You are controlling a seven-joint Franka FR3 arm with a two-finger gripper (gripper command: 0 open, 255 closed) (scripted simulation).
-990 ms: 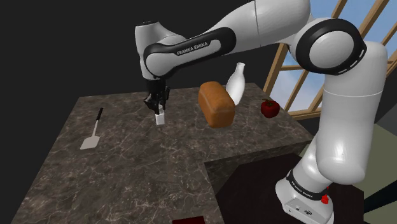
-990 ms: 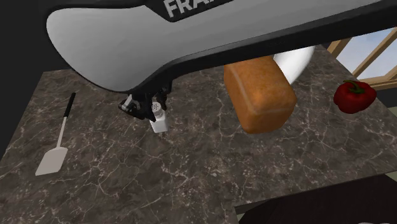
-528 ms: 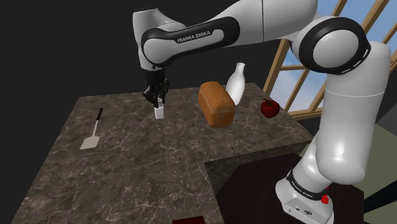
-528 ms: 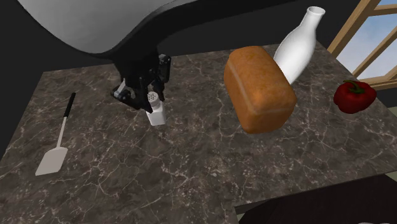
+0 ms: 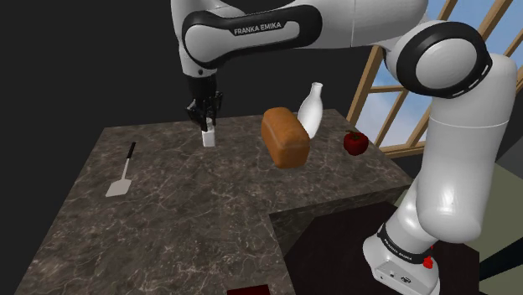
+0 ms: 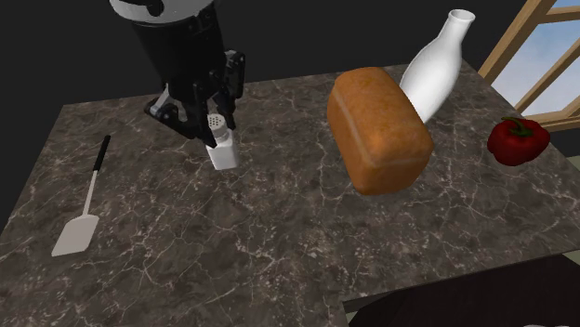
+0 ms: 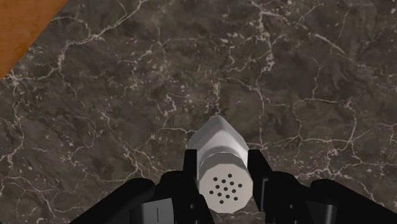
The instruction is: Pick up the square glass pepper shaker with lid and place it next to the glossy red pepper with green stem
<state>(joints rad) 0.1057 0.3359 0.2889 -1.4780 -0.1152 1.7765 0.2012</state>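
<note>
The pepper shaker (image 5: 209, 137) (image 6: 222, 150) (image 7: 219, 165) is a small white square bottle with a perforated round lid. It hangs above the dark marble counter (image 5: 209, 201) (image 6: 279, 232), with my black gripper (image 5: 204, 122) (image 6: 212, 125) (image 7: 221, 172) shut on its lid end. In the wrist view a finger clasps each side of the lid. The red pepper (image 5: 355, 143) (image 6: 517, 139) with its green stem sits far off at the counter's right end in both exterior views, beyond the bread loaf.
A brown bread loaf (image 5: 285, 137) (image 6: 378, 128) and a white bottle (image 5: 312, 108) (image 6: 435, 63) stand between the shaker and the red pepper. A spatula (image 5: 122, 170) (image 6: 84, 206) lies toward the counter's left. A wooden window frame (image 5: 377, 92) rises behind the pepper.
The gripper has lifted the shaker off the counter; it now hangs higher than a second ago. The arm's forearm has risen too, uncovering the loaf and bottle in the second exterior view.
</note>
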